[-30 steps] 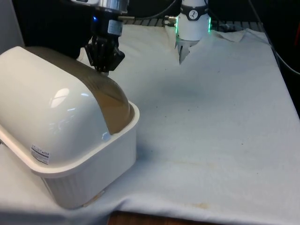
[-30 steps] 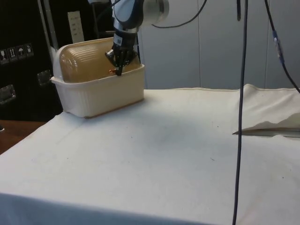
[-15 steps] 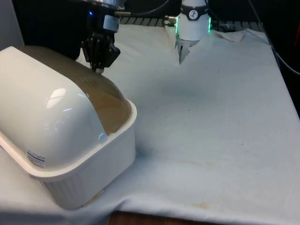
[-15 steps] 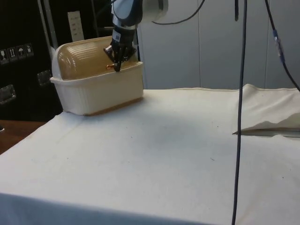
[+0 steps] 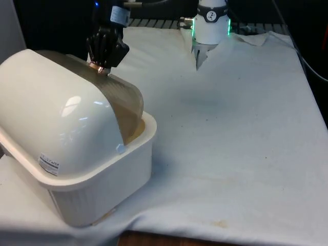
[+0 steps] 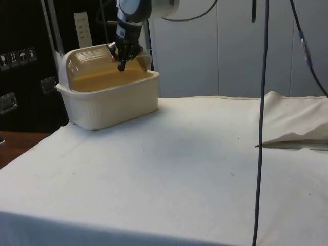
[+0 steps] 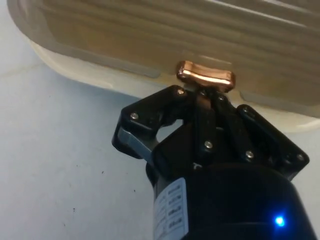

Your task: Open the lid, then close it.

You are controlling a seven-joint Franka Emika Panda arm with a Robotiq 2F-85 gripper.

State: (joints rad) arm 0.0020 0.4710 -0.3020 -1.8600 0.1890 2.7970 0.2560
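The hand (image 5: 102, 66) has raised the lid (image 5: 120, 100) by its handle (image 7: 205, 75).

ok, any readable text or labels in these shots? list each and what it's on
Nothing here can be read as words.
White sticker on the bread box: printed lines, too small to read.
Label on the gripper body: print too blurred to read.
Signs on the dark cabinet: small pictograms, no legible words.
Pale tag on the cabinet: marks, not legible.

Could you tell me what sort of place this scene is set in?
Probably a robotics lab or test bench: a table under a white cloth, a lone bread box whose lid handle the arm's hand pushes up, and dangling cables.
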